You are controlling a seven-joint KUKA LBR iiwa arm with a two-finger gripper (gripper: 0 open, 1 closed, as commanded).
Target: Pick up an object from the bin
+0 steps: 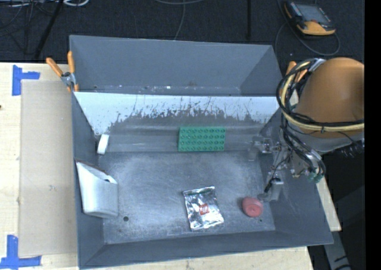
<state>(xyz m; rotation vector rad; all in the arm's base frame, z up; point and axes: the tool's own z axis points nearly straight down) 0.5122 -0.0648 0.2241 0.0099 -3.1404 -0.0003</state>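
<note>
Where the pincer (pixel 269 194) hangs, a red lump (pixel 252 207) lies just beside.

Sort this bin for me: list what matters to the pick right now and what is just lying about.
In play: gripper, low at the right side of the bin; small red round thing, right beside it, front right.
Lying about: silver foil packet, front middle; green studded plate, back; small white block, left; white curled sheet, left front.
</note>
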